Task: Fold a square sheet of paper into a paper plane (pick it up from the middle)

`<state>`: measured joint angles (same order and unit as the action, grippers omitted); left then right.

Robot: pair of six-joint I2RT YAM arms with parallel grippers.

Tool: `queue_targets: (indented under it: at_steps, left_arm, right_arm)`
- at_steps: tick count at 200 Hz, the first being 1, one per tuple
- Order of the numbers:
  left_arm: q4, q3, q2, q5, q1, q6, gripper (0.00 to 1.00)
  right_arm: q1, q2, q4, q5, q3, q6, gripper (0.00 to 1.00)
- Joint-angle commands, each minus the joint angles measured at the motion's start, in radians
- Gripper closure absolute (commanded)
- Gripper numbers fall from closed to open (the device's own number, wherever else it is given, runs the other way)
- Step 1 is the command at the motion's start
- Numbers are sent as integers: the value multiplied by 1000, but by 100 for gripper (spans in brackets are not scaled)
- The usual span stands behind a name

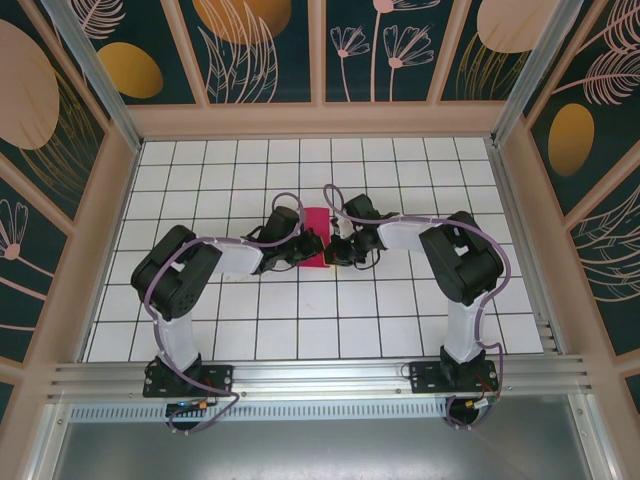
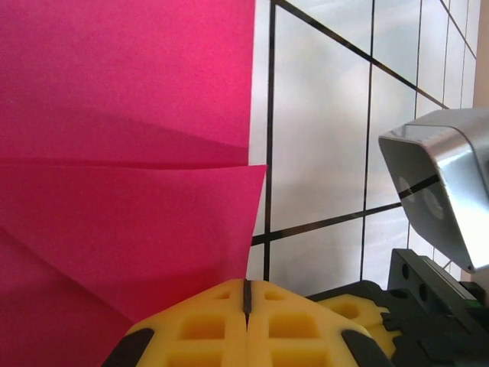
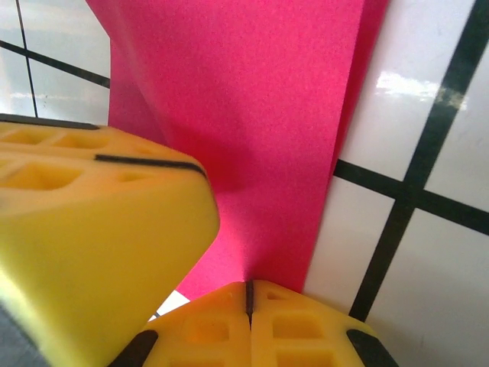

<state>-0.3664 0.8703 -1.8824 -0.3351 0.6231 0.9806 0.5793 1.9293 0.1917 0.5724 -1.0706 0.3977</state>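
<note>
Pink square sheet of paper [image 1: 314, 236] lay partly folded in the middle of the desk [image 1: 400, 320]. The left hand [image 2: 246, 293] pinched one edge tight, the right hand [image 3: 248, 294] another. A fold seemed under way; next, both must press it flat.

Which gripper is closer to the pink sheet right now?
Neither, it's a tie: the left gripper is shut on the pink sheet at its right side, the right gripper shut on its right side too.

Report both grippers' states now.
Left gripper: closed, pinching the pink paper.
Right gripper: closed, pinching the same paper.
</note>
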Motion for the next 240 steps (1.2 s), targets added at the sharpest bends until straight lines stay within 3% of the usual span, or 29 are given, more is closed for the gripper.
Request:
queue_targets:
  at_steps: [1,92,186,240]
  left_arm:
    - [14,-4,-43,-24,3,30,98]
    - [157,44,-48,123,-15,-33,97]
    - [199,127,-98,160,-160,-134,96]
    - [287,183,-91,298,-204,-244,95]
  right_arm:
    - [2,49,74,-65,8,-16,95]
    - [5,53,132,-123,40,-49,95]
    - [8,56,143,-147,75,-55,95]
    - [8,53,139,-143,69,-48,95]
